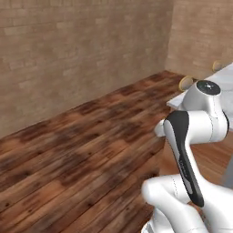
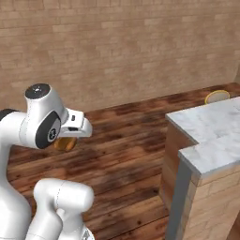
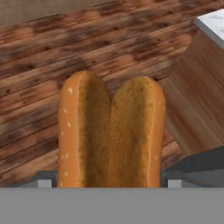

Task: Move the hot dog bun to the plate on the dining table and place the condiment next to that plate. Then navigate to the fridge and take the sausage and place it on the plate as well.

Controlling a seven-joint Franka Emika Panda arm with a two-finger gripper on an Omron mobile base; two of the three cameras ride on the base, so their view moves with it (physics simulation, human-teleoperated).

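A white robot arm stands over a dark wooden plank floor (image 1: 82, 154) in a room with tan brick walls (image 2: 131, 47). In the hand view, a hot dog bun (image 3: 111, 133) sits between the two fingertips, its two orange-brown halves standing side by side with the split running up the middle and pale seeds dotted along the left edge. The gripper (image 3: 111, 179) has its jaws spread wide and closed on the bun, one grey fingertip (image 3: 43, 180) at each lower side of it. In the right base view, a bit of the bun (image 2: 64, 143) peeks out just below the white hand, held in the air above the floor. To the right, in the same view, the corner of a white grey-veined marble table (image 2: 211, 129) on a wooden base stands apart from the arm. A round off-white stool seat (image 2: 217, 96) shows at the table's far edge. In the left base view, the table's corner (image 1: 179, 101) shows behind the arm's upper joint, with stools just beyond it. The bun is in the gripper, well apart from the table.
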